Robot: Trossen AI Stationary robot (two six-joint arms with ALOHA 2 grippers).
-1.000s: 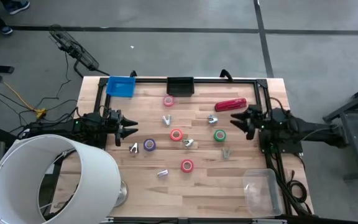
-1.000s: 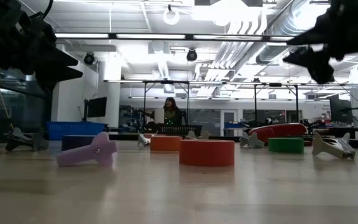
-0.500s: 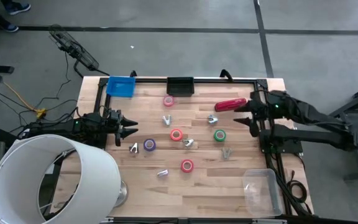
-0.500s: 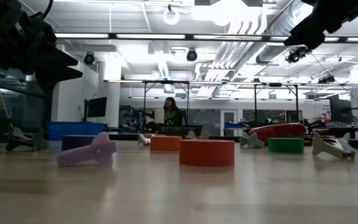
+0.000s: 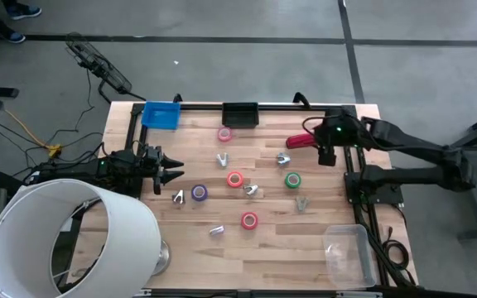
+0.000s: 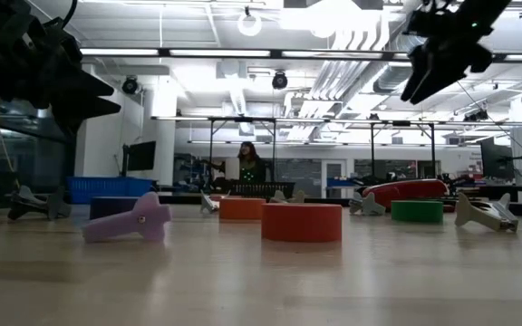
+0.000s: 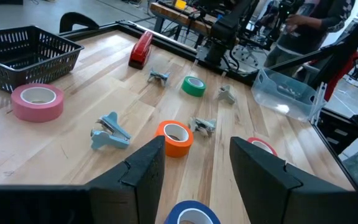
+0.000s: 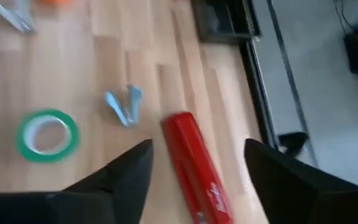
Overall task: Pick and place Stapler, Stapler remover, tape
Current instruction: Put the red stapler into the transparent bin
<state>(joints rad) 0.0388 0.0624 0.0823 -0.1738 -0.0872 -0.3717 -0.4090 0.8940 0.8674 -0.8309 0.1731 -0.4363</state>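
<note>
The red stapler (image 5: 298,141) lies flat on the wooden table at the far right; the right wrist view shows it as a long red bar (image 8: 194,168). My right gripper (image 5: 325,151) hangs above its right end, slanting down and open, with a finger on either side of the stapler (image 8: 197,152) and well above it. Tape rolls lie flat: pink (image 5: 224,134), orange (image 5: 235,179), green (image 5: 292,180), purple (image 5: 199,192), red (image 5: 249,220). Silvery stapler removers (image 5: 283,158) lie scattered between them. My left gripper (image 5: 172,172) waits open at the left edge, holding nothing (image 7: 194,171).
A blue tray (image 5: 161,114) and a black basket (image 5: 240,114) stand at the far edge. A clear bin (image 5: 346,252) sits at the near right. A big white drum-shaped object (image 5: 65,240) covers the near left corner. Bare wood lies along the near edge.
My right gripper has swung from its level pose at the table's right edge toward the far edge, above the stapler's right end. It has tipped from level to slanting down and rolled about its own line. Nothing on the table has moved.
</note>
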